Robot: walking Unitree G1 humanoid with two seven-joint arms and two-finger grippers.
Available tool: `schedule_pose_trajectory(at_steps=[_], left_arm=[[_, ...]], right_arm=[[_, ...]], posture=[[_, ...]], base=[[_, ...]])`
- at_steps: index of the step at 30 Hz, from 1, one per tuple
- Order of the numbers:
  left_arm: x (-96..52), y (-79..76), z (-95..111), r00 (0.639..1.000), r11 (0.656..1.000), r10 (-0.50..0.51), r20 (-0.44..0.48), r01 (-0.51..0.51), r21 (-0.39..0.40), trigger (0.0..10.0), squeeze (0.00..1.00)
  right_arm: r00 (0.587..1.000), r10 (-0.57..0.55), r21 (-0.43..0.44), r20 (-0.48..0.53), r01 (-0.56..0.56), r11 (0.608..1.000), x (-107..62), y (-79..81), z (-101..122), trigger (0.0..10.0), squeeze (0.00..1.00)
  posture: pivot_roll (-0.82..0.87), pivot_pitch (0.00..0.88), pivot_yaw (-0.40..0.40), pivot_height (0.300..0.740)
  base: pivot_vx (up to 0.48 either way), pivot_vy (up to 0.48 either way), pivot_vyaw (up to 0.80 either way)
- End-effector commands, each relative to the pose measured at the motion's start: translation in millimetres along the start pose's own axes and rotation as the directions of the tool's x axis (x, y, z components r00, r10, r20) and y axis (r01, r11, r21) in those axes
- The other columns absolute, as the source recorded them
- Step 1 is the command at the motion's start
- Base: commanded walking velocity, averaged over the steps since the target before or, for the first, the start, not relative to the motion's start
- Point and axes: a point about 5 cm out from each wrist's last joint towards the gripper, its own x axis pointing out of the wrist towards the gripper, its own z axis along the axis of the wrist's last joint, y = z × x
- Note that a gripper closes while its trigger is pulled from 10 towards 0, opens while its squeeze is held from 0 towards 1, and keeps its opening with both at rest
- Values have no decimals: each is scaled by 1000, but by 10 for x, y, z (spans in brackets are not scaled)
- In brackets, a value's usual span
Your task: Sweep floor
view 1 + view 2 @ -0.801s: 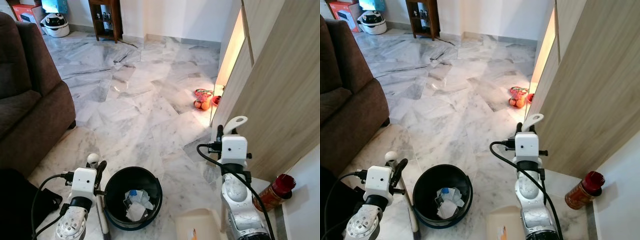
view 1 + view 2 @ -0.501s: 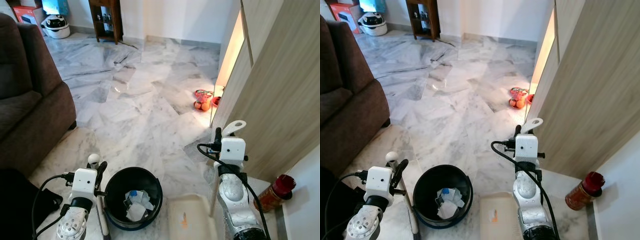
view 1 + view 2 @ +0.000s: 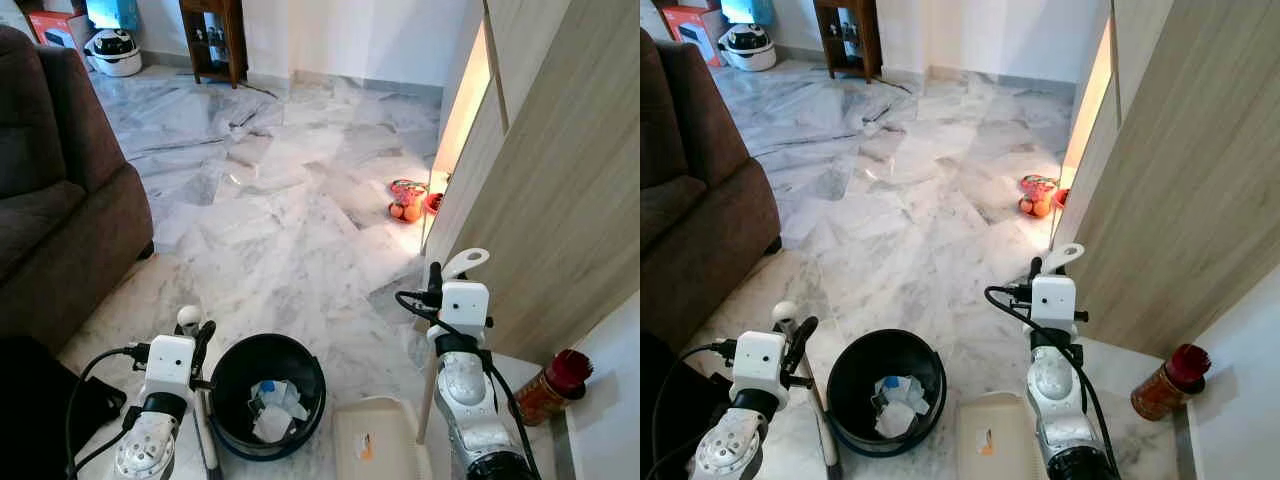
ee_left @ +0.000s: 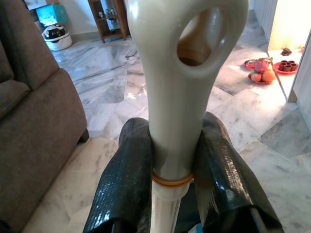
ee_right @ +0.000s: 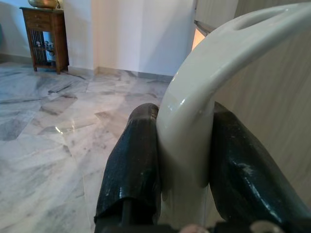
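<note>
Two mottled silver arms, each topped by a white boxy wrist block looped with a black cable, ending in the left gripper and right gripper, paired long glossy black fingers.

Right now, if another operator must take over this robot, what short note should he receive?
Left pincer: shut on the broom handle, beside the black bin.
Right pincer: shut on the dustpan handle; the cream dustpan sits low, just right of the bin.
Done: the bin already holds crumpled paper.
Left: I cannot tell whether any dirt remains on the marble floor; a plate of fruit stands by the wooden panel, and a red-capped jar sits near the right arm. Sweep around both.
</note>
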Motion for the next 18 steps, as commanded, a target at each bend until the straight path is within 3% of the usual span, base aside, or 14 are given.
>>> schedule_pose_trajectory(at_steps=[1,18], left_arm=[[49,3,89,999,1000,-6,45,6,-2,10000,0],[43,-3,104,999,1000,0,52,1,-12,10000,0]], right_arm=[[999,-1,10,53,1,1000,55,16,93,10000,0],[999,17,12,50,-18,1000,35,62,42,10000,0]], posture=[[194,27,-2,740],[199,43,-5,740]], base=[[0,0,0],[0,0,0]])
